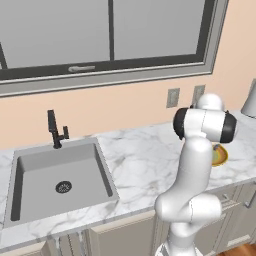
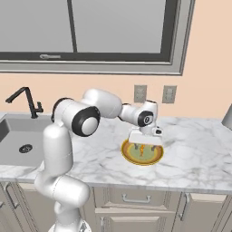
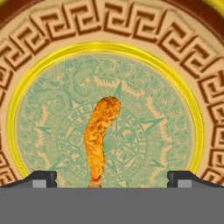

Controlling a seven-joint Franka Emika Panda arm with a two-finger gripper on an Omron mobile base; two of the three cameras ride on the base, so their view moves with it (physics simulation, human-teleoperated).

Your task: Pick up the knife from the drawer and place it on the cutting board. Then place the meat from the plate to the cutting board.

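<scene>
Gripper: the gripper hangs straight over the plate, pointing down, fingers spread as wide as they go, with nothing between them.
Fingertips: in the hand view the two dark fingertips stand far apart at the bottom edge, one on each side of the meat's near end.
Meat: the meat lies in the middle of the plate, right under the hand; a small orange strip, slightly curved, running away from the hand between the two tips. It is not pinched; the tips sit clear of it on either side.
Plate: the plate sits on the marble directly below the hand; green patterned centre, a bright yellow ring, then a tan key-pattern band and a dark outer rim. In the left base view a slice of it peeks out from behind the arm.
Counter: the white marble counter carries the plate and spreads out around the hand on all sides.
Sink: the grey sink with its black tap lies well off to the side of the hand, beyond the arm's elbow.
Drawer: the drawer sits in the cabinet front just below the hand and the plate, face flush with its neighbours, slim bar handle showing.
Wall: two outlet plates sit on the peach wall beyond the hand, under the window.
</scene>
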